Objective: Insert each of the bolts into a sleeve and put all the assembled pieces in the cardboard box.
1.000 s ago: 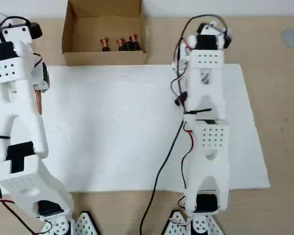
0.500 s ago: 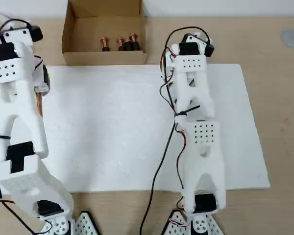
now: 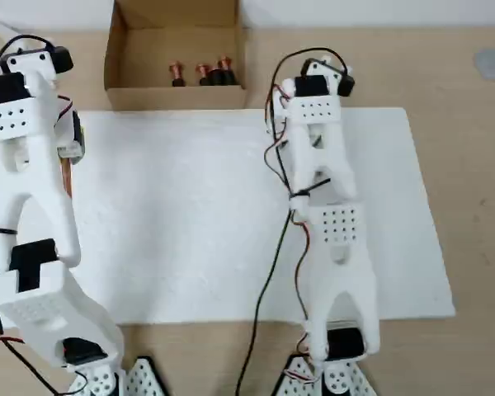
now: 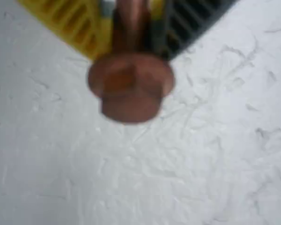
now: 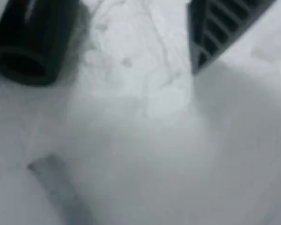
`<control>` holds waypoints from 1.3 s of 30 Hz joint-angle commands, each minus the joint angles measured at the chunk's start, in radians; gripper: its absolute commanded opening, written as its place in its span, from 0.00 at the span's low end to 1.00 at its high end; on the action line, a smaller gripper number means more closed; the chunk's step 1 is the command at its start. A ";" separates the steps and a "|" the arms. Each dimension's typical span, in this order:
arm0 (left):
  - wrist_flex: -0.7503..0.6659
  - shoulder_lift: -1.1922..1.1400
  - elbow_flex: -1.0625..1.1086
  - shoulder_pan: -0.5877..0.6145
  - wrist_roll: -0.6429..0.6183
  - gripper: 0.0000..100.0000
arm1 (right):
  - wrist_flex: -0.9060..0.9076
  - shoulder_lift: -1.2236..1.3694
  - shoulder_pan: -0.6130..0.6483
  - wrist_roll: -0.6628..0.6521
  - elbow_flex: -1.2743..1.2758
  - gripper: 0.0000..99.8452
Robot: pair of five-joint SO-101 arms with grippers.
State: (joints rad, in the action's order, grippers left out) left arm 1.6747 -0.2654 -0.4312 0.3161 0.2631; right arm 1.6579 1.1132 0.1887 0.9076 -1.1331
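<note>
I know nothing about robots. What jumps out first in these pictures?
The white left arm and right arm stretch over a white mat. The left gripper pinches a copper bolt above the mat; the right wrist view shows a black sleeve resting on it. Three assembled pieces sit in the cardboard box beyond the mat.

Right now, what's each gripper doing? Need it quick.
Left gripper: closed on a copper bolt.
Right gripper: open, holding nothing; a black sleeve lies on the mat close by.
</note>
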 commanded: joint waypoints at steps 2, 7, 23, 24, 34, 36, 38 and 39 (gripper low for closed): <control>-0.002 0.019 -0.006 -0.011 0.002 0.01 | 0.026 0.022 0.087 0.011 0.004 0.33; -0.002 0.019 -0.003 -0.011 0.002 0.01 | 0.023 0.024 0.096 0.011 0.008 0.33; 0.002 0.021 -0.003 -0.011 0.002 0.01 | 0.032 0.059 0.093 0.002 0.001 0.01; 0.003 0.021 -0.003 -0.011 0.000 0.01 | 0.032 0.059 0.093 0.002 0.001 0.01; 0.005 0.024 -0.002 -0.011 -0.002 0.01 | 0.100 0.053 0.093 -0.003 -0.033 0.01; 0.005 0.024 -0.002 -0.011 -0.003 0.01 | 0.123 0.044 0.097 -0.034 -0.091 0.01; 0.005 0.024 -0.002 -0.011 -0.003 0.01 | 0.127 0.031 0.099 -0.055 -0.150 0.01; 0.005 0.024 -0.002 -0.011 -0.003 0.01 | 0.127 0.025 0.099 -0.057 -0.171 0.01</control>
State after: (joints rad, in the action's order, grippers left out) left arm 1.6747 -0.2654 -0.4281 0.3161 0.2631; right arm 1.7822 1.1285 0.1826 0.8846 -1.1776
